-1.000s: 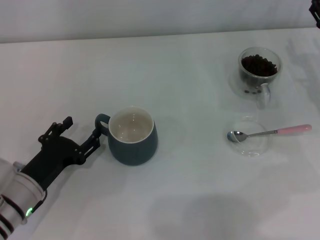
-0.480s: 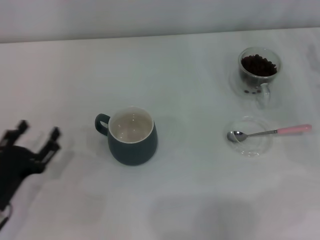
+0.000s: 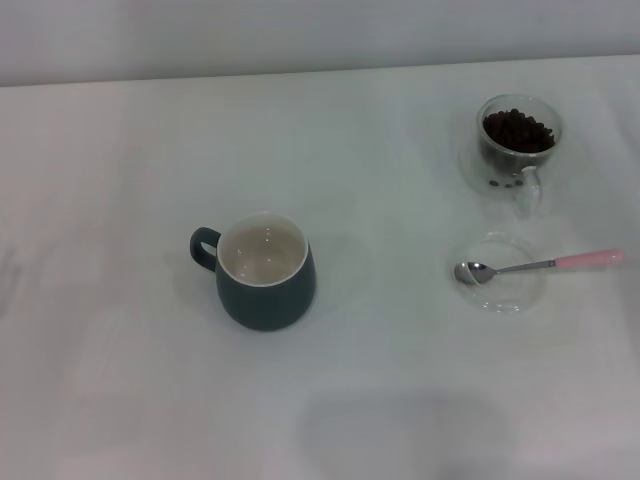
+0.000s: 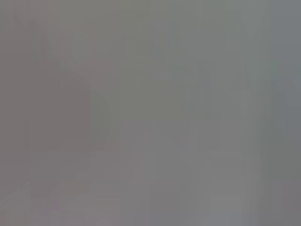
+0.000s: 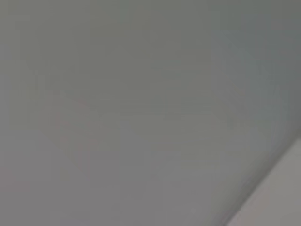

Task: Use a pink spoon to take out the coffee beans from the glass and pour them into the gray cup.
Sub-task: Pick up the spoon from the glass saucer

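Neither gripper shows in any view, so I cannot tell how their fingers stand; judging by the layout, the right arm is the nearer one to the pink spoon (image 3: 540,265). The spoon's bowl rests in a shallow clear dish (image 3: 500,275), its long axis running crosswise with the handle pointing right. Beyond its bowl stands the one glass (image 3: 518,145) of coffee beans (image 3: 517,129); the one gray cup (image 3: 264,272) sits well off to its left.
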